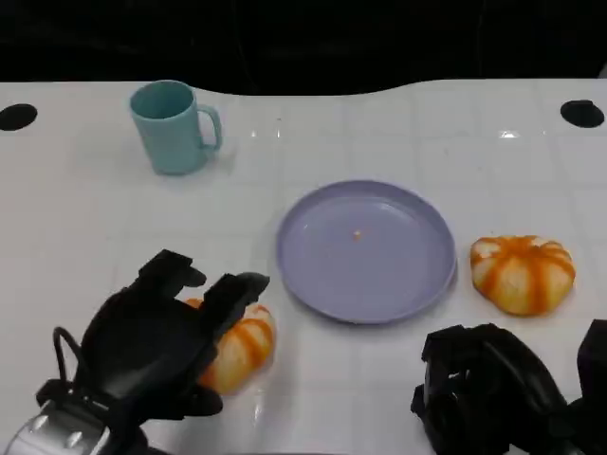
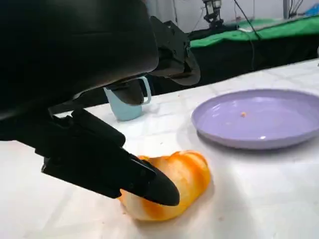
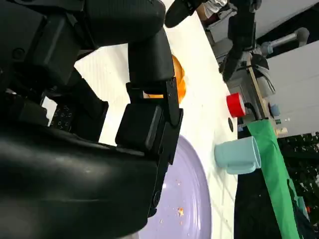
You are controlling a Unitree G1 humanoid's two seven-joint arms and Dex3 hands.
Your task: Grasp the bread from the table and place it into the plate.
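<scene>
An orange-and-white striped bread (image 1: 245,347) lies on the white table to the left of the lilac plate (image 1: 417,284). My left hand (image 1: 156,346) reaches over it with its fingers apart. In the left wrist view one finger (image 2: 149,183) touches the side of the bread (image 2: 179,181), while the other fingers hang above it. A second striped bread (image 1: 523,273) lies just right of the plate. My right hand (image 1: 484,389) rests low at the near right and holds nothing. The right wrist view has the first bread past its fingers. Only a crumb lies in the plate (image 2: 259,124).
A teal mug (image 1: 174,126) stands at the far left of the table, well behind the plate. Two black holes (image 1: 15,117) mark the table's far corners. Off the table, the right wrist view shows a red object (image 3: 234,104) and green cloth (image 3: 274,174).
</scene>
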